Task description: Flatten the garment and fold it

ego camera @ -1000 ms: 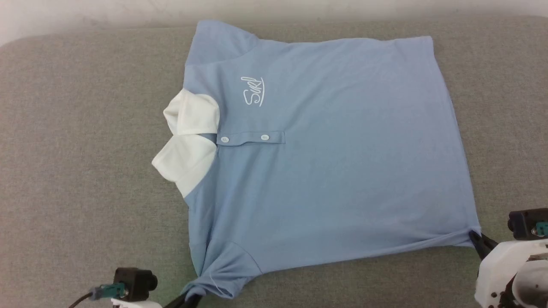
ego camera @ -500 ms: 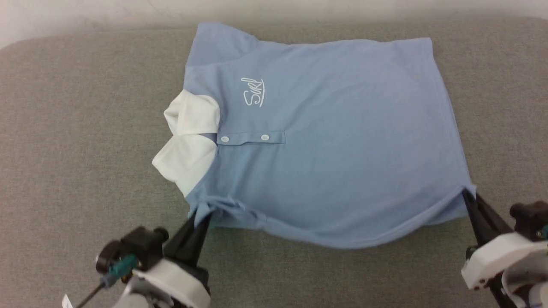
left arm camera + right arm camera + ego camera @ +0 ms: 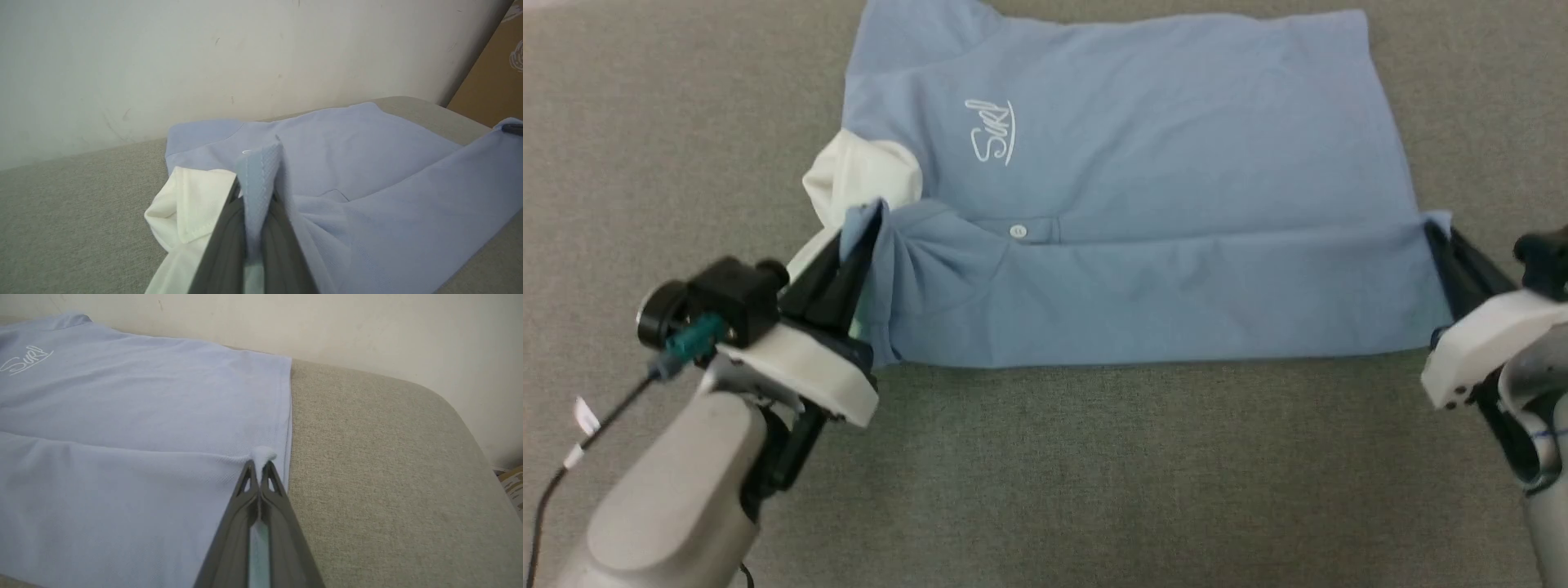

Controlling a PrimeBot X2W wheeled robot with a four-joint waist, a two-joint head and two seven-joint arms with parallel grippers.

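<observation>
The garment [image 3: 1143, 163], a light blue polo shirt with a white collar [image 3: 858, 175], lies on the grey surface with its neck to the left. Its near edge is lifted and doubled back over the placket as a long flap [image 3: 1160, 302]. My left gripper [image 3: 870, 214] is shut on the flap's sleeve end beside the collar; a strip of blue cloth [image 3: 259, 183] stands between its fingers. My right gripper [image 3: 1431, 230] is shut on the hem corner [image 3: 263, 454] at the right end of the flap.
The grey fabric surface [image 3: 1094, 474] stretches in front of the shirt and to both sides. A pale wall [image 3: 204, 61] rises behind it, and the surface's rounded corner [image 3: 441, 400] lies to the right. A brown cardboard edge [image 3: 490, 73] stands at far right.
Both grippers have carried the shirt's near edge up and away from me, folding it over the placket. The head camera has also tilted, shifting the whole picture.
</observation>
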